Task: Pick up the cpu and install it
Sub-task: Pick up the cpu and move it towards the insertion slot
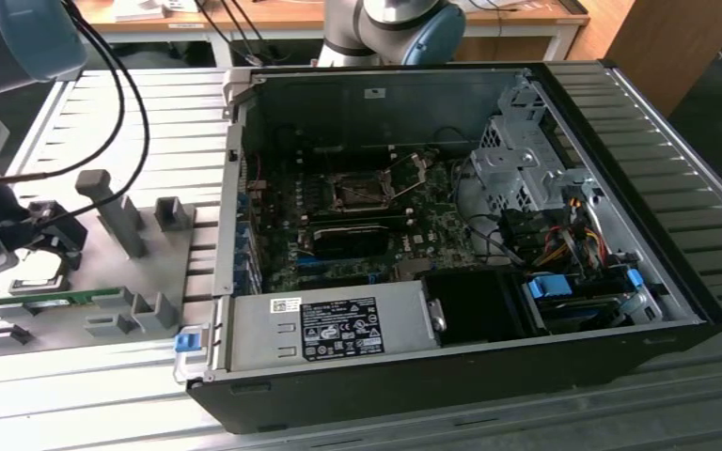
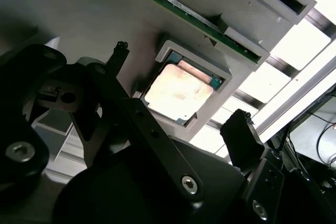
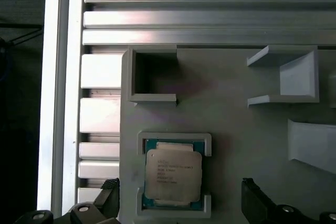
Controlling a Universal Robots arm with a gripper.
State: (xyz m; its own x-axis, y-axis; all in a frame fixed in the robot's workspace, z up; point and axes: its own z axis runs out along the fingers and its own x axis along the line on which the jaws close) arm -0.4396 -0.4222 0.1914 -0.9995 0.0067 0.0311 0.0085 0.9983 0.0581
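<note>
Computer case [image 1: 462, 381] sits beside, perhaps touching, a grey fixture plate [image 1: 166, 268].

This is a robotics lab or workshop. A ribbed aluminium-profile tabletop [image 1: 699, 178] carries an open black computer tower case [image 1: 462, 385] lying on its side and, near its edge at the exterior view's left, a grey plastic fixture plate [image 1: 198, 272]. A grey-and-blue robot arm [image 1: 393, 28] stands at the far edge, with pale wooden desks [image 1: 286, 13] behind.

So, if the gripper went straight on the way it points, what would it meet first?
Probably the cpu, seated in its grey fixture pocket, centred between the open fingers of the gripper; depth unclear.
</note>
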